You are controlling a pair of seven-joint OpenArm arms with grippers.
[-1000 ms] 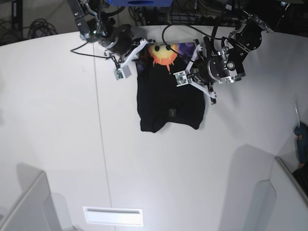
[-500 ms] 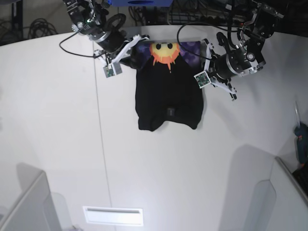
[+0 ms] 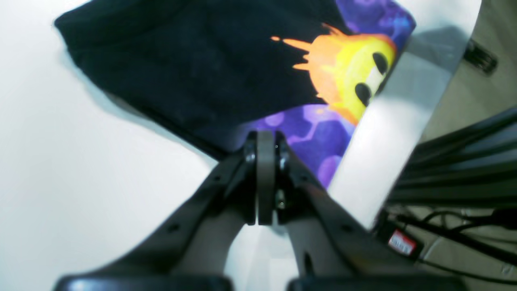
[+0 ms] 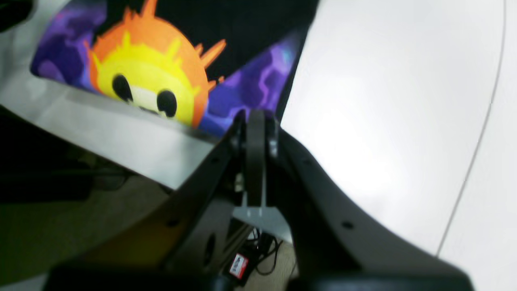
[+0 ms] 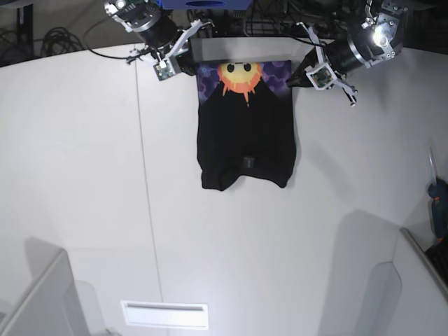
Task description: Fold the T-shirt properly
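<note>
Item — T-shirt [image 5: 245,136]: black, folded to a narrow panel, lying at the far middle of the white desk [image 5: 84,196], sun print at its far edge, which stops short of the desk's far rim.

Left pincer [image 3: 264,147]: pressed together, empty, at the shirt's far right corner. Right pincer [image 4: 255,121]: likewise, at the far left corner.

Our judgement — for the next fold we should pinch both far corners evenly, lift together, and lay them square on the near hem.
</note>
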